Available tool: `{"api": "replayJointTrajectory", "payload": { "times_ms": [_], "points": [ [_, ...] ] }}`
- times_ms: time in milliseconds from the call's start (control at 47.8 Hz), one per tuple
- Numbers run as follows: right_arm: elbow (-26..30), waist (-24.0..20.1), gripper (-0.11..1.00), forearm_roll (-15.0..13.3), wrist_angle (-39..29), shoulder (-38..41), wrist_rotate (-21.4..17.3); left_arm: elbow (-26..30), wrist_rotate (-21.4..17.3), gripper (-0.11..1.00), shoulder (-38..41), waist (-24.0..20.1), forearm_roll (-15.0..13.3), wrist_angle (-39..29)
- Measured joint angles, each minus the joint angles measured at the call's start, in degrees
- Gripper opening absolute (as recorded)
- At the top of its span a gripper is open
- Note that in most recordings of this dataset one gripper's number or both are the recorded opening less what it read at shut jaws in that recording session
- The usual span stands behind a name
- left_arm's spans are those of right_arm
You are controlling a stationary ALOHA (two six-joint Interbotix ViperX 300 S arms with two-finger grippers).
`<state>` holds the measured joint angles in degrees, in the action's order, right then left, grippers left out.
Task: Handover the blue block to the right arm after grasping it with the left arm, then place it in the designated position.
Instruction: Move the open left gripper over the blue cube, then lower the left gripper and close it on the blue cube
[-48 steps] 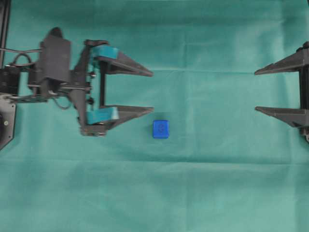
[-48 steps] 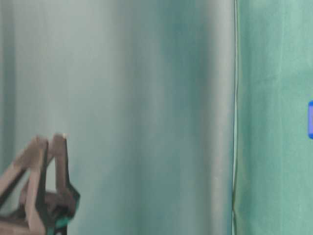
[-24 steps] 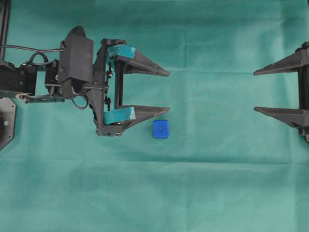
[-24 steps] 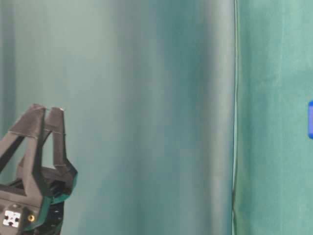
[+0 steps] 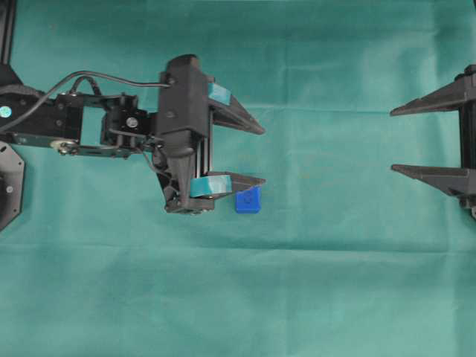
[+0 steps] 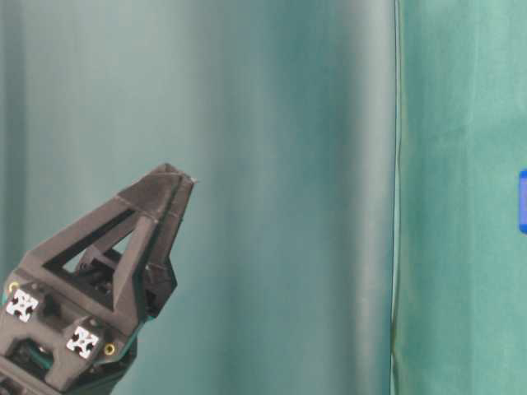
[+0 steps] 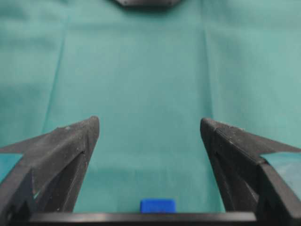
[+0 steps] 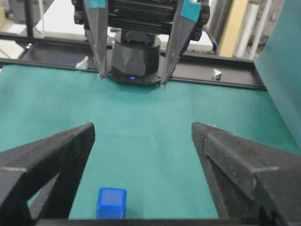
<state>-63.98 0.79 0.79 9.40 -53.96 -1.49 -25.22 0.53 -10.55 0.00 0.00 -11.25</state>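
Over blue block [image 5: 248,200]: left pincer [image 5: 259,154] advanced, tilted down, wide open, empty; right pincer [image 5: 392,140] unmoved, open.

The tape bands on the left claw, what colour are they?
Turquoise, on black fingers. The tape bands show best in the overhead view.

small blue block [image 5: 248,201] flat on green cloth, faint dark figure on top, ungrasped

Robotics lab, green cloth [image 5: 312,282], metal frame rail [image 8: 225,80]
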Motion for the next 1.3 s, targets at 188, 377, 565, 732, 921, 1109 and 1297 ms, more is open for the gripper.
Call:
{"api": "replayJointTrajectory", "payload": {
  "times_ms": [188, 377, 565, 732, 921, 1109, 1297],
  "points": [
    [-0.1, -0.1, 0.94, 0.0, 0.0, 0.4, 0.0, 5.8, 0.4, 1.00, 2.8, 0.0, 0.0, -11.1],
    [0.0, 0.0, 0.94, -0.1, 0.0, 1.2, 0.0, 11.4, 1.6, 1.00, 6.5, 0.0, -0.1, -22.7],
    [0.1, -0.1, 0.94, 0.0, 0.0, 1.5, 0.0, 15.1, 2.1, 1.00, 8.6, -0.1, 0.0, -29.9],
    [0.1, -0.1, 0.94, 0.0, -0.1, 1.5, 0.0, 15.6, 2.1, 1.00, 8.8, -0.1, 0.0, -30.7],
    [0.2, -0.1, 0.94, 0.0, -0.1, 1.6, 0.0, 15.6, 2.1, 1.00, 8.8, 0.0, 0.0, -30.8],
    [0.2, 0.0, 0.94, 0.0, -0.1, 1.7, 0.0, 15.6, 2.1, 1.00, 8.8, 0.0, 0.0, -30.7],
    [0.2, 0.0, 0.94, 0.0, -0.1, 1.7, 0.0, 15.6, 2.1, 1.00, 8.8, 0.0, 0.0, -30.4]
  ]
}}
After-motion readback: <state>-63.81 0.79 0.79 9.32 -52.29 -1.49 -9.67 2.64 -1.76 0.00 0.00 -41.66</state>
